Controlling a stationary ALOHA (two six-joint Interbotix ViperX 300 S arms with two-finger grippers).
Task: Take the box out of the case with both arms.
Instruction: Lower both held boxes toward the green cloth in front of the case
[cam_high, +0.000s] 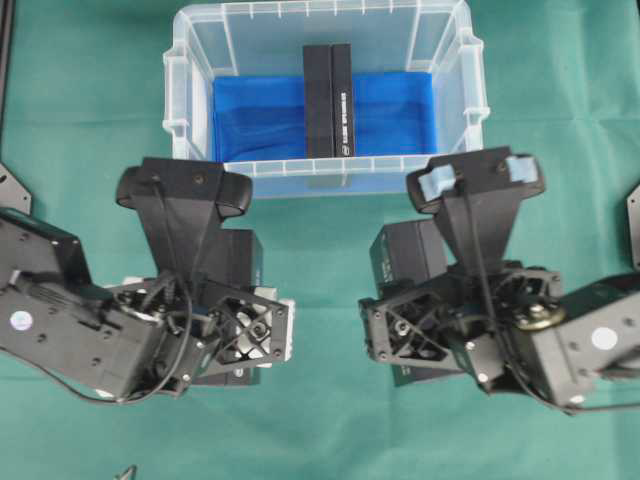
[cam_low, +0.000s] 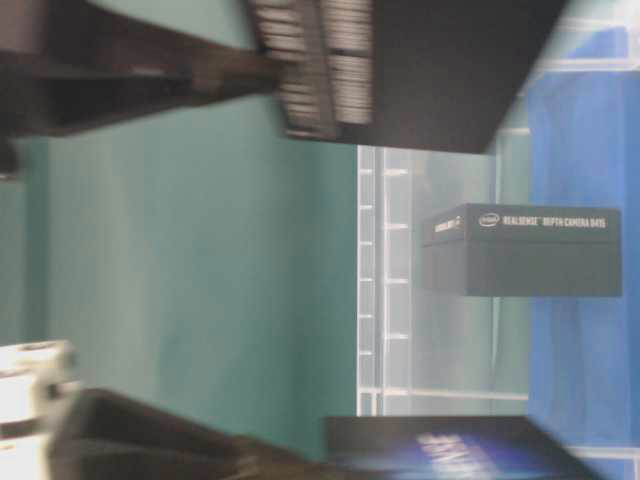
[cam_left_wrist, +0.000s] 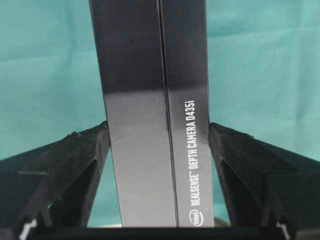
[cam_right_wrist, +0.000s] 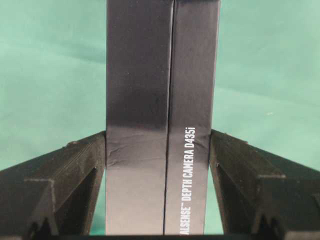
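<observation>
Between my left gripper (cam_left_wrist: 159, 132)'s angular black plastic fingers (cam_left_wrist: 75, 160) sits the left-held black cardboard box (cam_left_wrist: 135, 100). It is long, flat-sided and faintly glossy, with a seam down its face and white "RealSense Depth Camera D435i" lettering. Both finger faces press its sides, so that gripper is clenched on it.

My right gripper (cam_right_wrist: 159, 137) is in the same state. Its ridged black fingers (cam_right_wrist: 245, 165) touch both sides of the right-held black cardboard box (cam_right_wrist: 135, 90), which has slight creases near the left finger.

Behind both boxes lies the wrinkled green cloth table cover (cam_high: 320, 240).

Beyond the two grippers, ahead and between them, stands the large clear plastic rectangular case (cam_high: 470, 90). It has a ribbed rim and side lugs, and a crumpled blue sheet (cam_high: 390, 110) lines its bottom.

In the middle of the case, on that sheet, the third black cardboard box (cam_high: 329, 100) stands narrow edge up. It runs lengthways away from the grippers and is well apart from both of them. The table-level view shows its printed side through the translucent wall.
</observation>
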